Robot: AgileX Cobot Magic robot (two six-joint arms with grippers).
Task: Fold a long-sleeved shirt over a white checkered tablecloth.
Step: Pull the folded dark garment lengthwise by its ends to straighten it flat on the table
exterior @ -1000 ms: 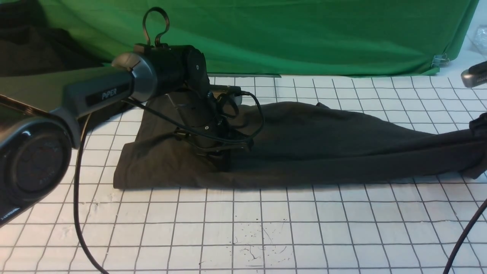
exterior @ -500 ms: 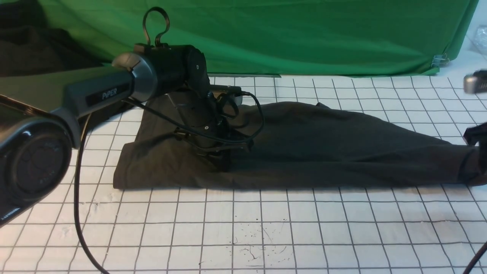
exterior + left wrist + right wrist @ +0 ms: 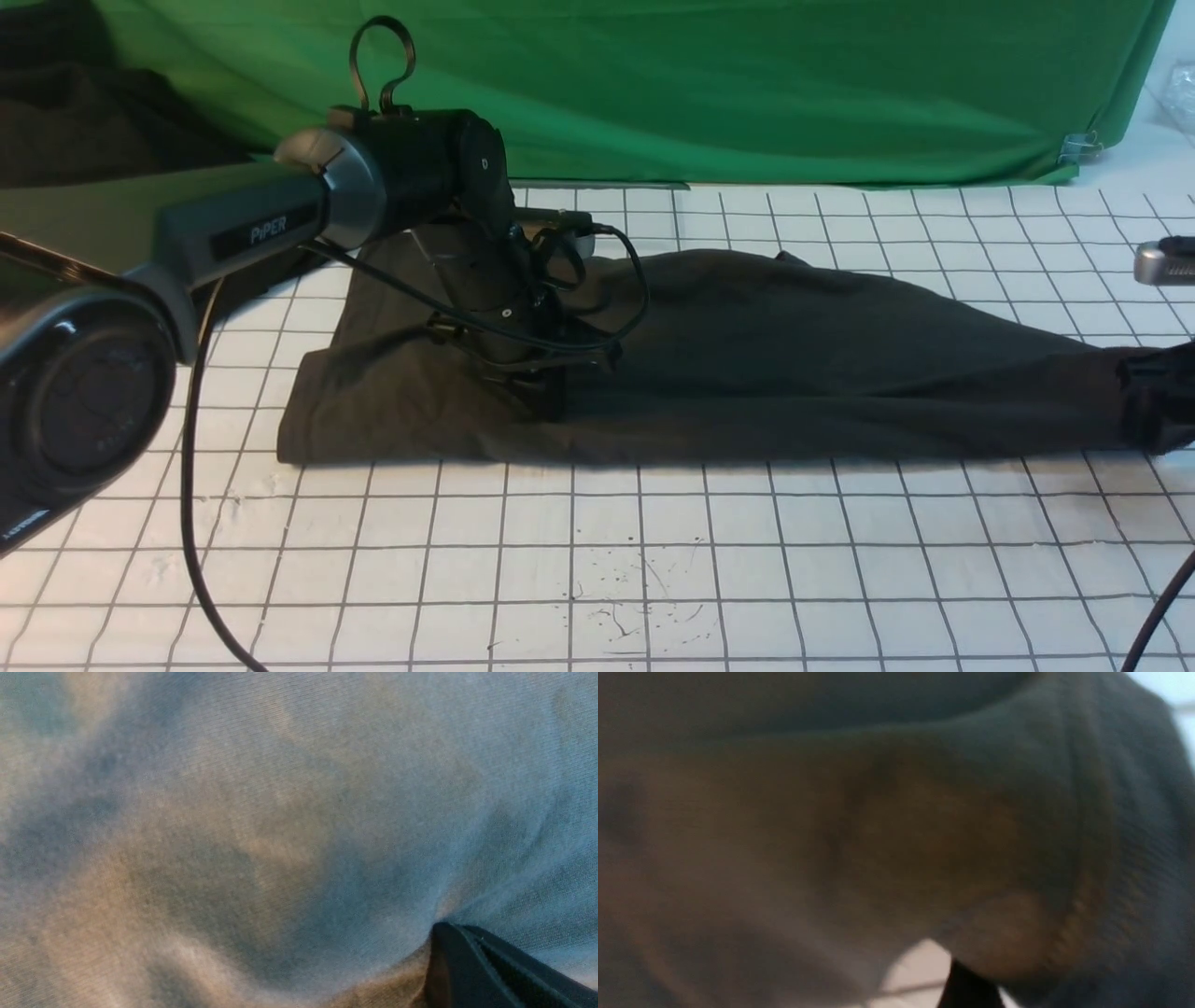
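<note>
Left hand (image 3: 546,401) shut, tips pressed into long-sleeved shirt (image 3: 794,355). Right hand (image 3: 1156,411) at shirt end, partly open and closing, cannot tell hold. Risk: shallow bite there lets cloth slip, fold bunches.

Only legible text: "PiPER", white on dark panel, on the left arm (image 3: 233,224) link. Small lettering on its base joint unreadable.

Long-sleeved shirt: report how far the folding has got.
Done: the long-sleeved shirt lies as one long, narrow band across the white checkered tablecloth. In hand: the left tool, shut, presses down into the band's left half. The right tool sits at the band's right end, and its grip is unclear. Left: probably folding the band crosswise into a compact stack.
</note>
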